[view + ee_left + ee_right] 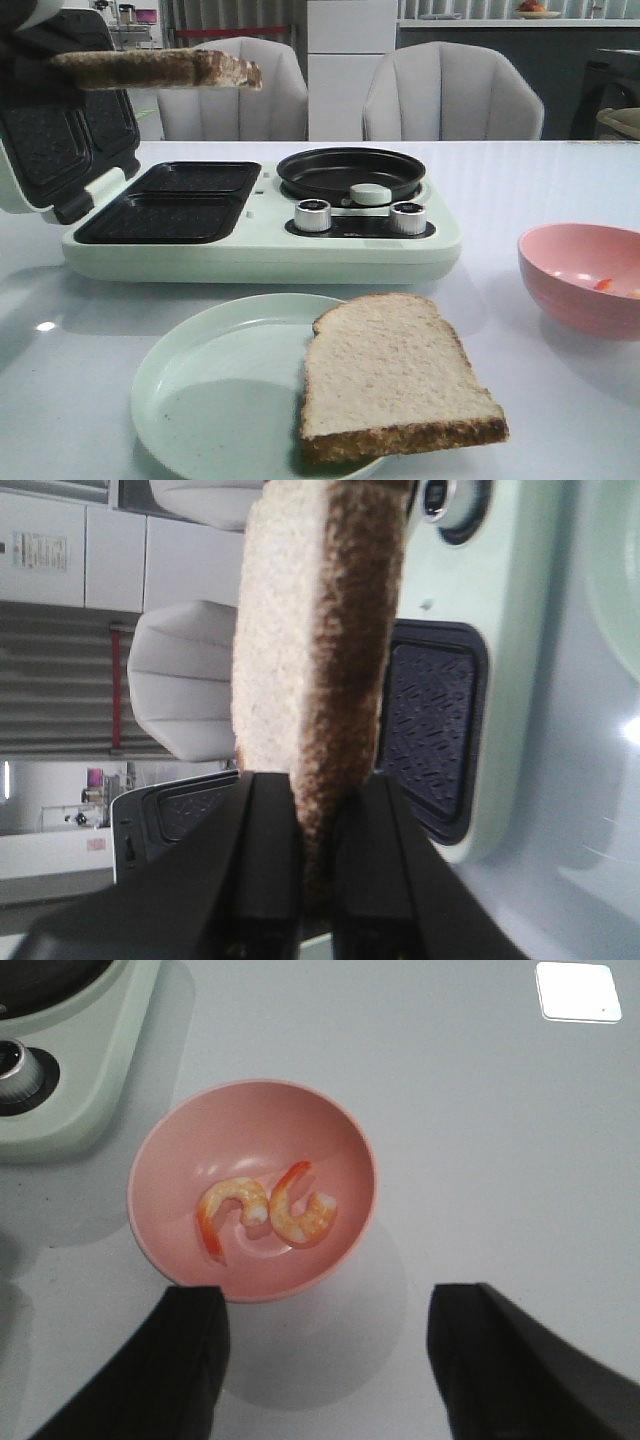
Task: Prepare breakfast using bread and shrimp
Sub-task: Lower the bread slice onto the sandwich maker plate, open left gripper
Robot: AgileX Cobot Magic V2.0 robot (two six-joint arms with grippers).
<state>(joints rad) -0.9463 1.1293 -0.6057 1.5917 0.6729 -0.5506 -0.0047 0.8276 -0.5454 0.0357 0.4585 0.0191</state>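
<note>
One slice of bread (160,68) hangs flat in the air above the sandwich wells of the breakfast maker, at the far left. My left gripper (318,790) is shut on its brown crust edge (340,680). A second bread slice (395,375) lies on the right side of a pale green plate (200,390) near the front edge, overhanging the rim. Two curved orange-pink shrimp (232,1210) (300,1210) lie in a pink bowl (160,1190) at the right. My right gripper (325,1305) hovers open over the table beside that bowl, holding nothing.
The pale green breakfast maker (260,245) stands mid-table with its lid (60,140) raised at the left, two dark sandwich wells (170,205), a round black pan (350,172) and two knobs (312,215). Two grey chairs (450,95) stand behind the table.
</note>
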